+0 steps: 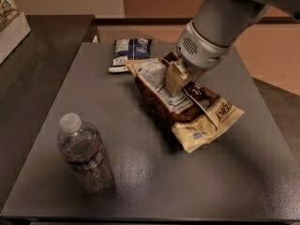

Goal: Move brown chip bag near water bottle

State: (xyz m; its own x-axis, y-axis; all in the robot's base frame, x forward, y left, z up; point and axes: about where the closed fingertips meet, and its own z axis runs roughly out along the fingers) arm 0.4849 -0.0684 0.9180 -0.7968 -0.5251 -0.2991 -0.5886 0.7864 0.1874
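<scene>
my gripper [179,78] is over the middle-back of the table [234,186], jaws pinched down on the brown chip bag [197,114] near its upper end, right by the white nutrition label. one tan finger [174,77] shows on top of the bag, the other is hidden behind it. bag hangs tilted: far end up at my jaws, cream-edged near end low toward the table's right side, shadow under it; can't tell if the low end touches the surface. water bottle [85,154] stands upright at front left, white cap on, well apart from the bag. small blue-and-white snack bag [131,53] lies flat at the back edge, just behind the chip bag's top corner
</scene>
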